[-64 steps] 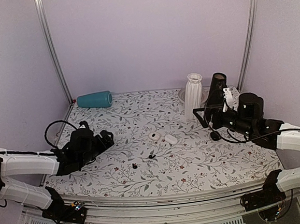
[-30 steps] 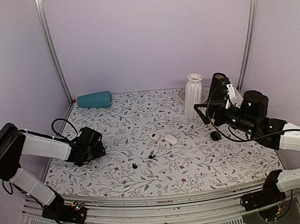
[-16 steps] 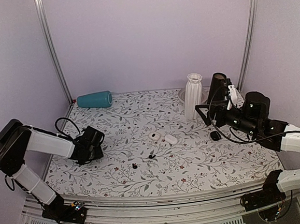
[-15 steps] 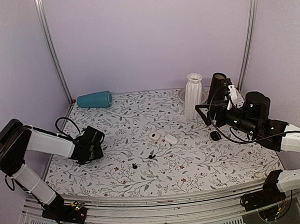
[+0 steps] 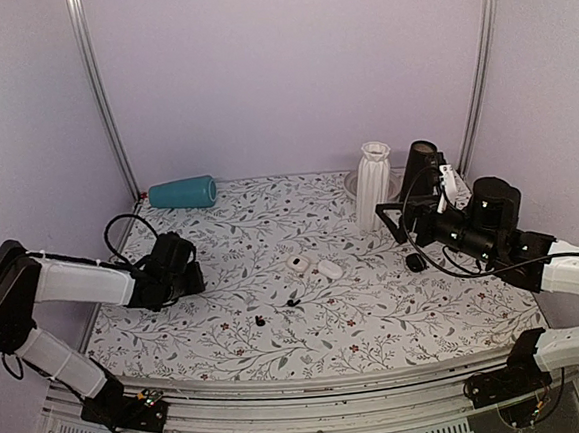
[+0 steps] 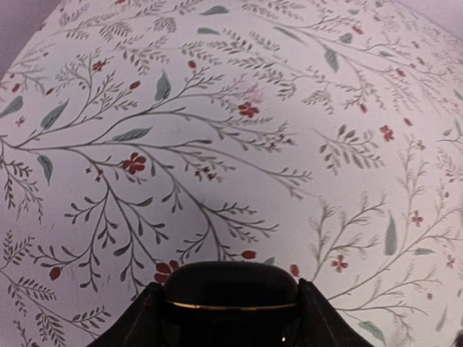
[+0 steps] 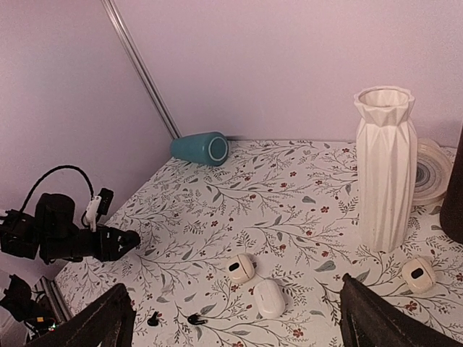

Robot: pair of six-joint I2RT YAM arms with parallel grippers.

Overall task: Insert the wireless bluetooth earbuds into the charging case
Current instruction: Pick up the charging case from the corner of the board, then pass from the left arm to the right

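The charging case [image 6: 230, 278], black and rounded with a thin gold seam, sits between my left gripper's [image 6: 228, 290] fingers, which are shut on its two sides. In the top view the left gripper [image 5: 188, 275] is low over the table's left side, and the case is hidden inside it. Two tiny black earbuds [image 5: 292, 303] [image 5: 260, 320] lie on the floral cloth near the front middle, well to the right of that gripper. The right wrist view shows them too [image 7: 195, 318] [image 7: 153, 318]. My right gripper [image 5: 394, 220] hovers open at the right, holding nothing.
Two white oval cases [image 5: 298, 263] [image 5: 329, 269] lie mid-table. A black oval lump [image 5: 415, 263] rests under the right arm. A white vase [image 5: 372, 185], a black cylinder [image 5: 418, 166] and a plate [image 7: 432, 170] stand at the back right. A teal cup [image 5: 182, 193] lies at the back left.
My left gripper has closed from wide onto the black case, then shifted slightly back along the table's left side. The right arm has barely moved.
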